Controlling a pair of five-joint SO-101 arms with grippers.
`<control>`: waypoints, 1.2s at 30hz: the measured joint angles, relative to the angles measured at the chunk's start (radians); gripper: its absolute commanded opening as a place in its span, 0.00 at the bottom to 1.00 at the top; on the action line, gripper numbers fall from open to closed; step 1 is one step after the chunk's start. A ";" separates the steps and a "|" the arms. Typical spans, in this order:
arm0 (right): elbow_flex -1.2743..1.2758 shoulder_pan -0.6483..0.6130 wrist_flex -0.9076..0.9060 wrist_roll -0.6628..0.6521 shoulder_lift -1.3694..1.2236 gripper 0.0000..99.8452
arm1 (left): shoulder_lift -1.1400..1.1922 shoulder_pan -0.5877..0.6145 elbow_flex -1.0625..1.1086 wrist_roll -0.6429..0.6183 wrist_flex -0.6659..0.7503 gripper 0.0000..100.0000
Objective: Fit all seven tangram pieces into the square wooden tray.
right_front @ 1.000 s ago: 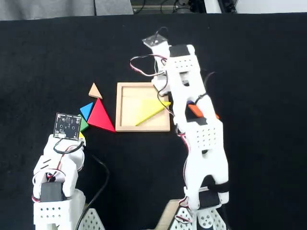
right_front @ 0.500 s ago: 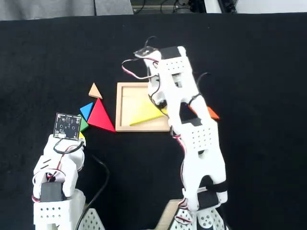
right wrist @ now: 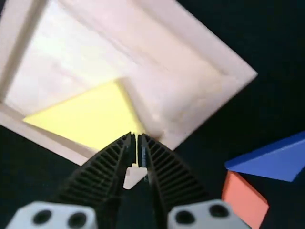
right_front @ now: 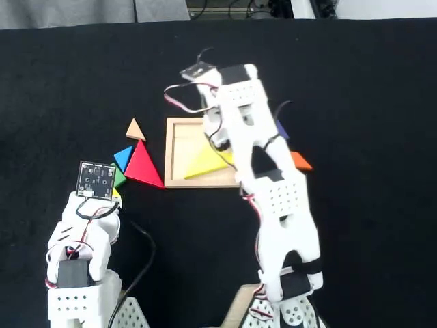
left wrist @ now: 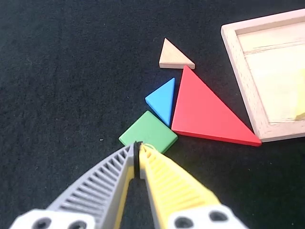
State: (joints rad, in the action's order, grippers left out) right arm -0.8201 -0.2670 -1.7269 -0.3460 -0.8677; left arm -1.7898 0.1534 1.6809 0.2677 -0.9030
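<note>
Right gripper (right wrist: pixel 138 139): ribbed black, closed narrow, tip over flat yellow triangle (right wrist: pixel 90 119) inside pale square wooden tray (right wrist: pixel 224 57).

Right arm (right_front: pixel 276 205) stretched far forward, upper links leaning to its left. Right gripper (right wrist: pixel 137 142) points down, black fingers pressed together. Left arm (right_front: pixel 80 239) folded back near its base; left gripper (left wrist: pixel 138 155) angled down — grey and yellow fingers closed, tips touching.
</note>
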 measured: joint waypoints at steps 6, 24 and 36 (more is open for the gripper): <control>-0.008 0.031 0.000 -0.057 -0.041 0.01 | 0.000 0.000 0.000 0.000 0.000 0.03; 0.043 -0.075 -0.002 -0.066 -0.071 0.01 | 0.000 0.000 0.000 0.000 -0.020 0.03; 0.048 -0.078 0.081 -0.071 0.100 0.01 | 0.000 0.000 0.000 0.000 -0.020 0.03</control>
State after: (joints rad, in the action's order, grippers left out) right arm -0.7725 -0.3452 -1.6456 -0.4166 -0.7679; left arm -1.7898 0.1534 1.6809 0.2677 -0.9229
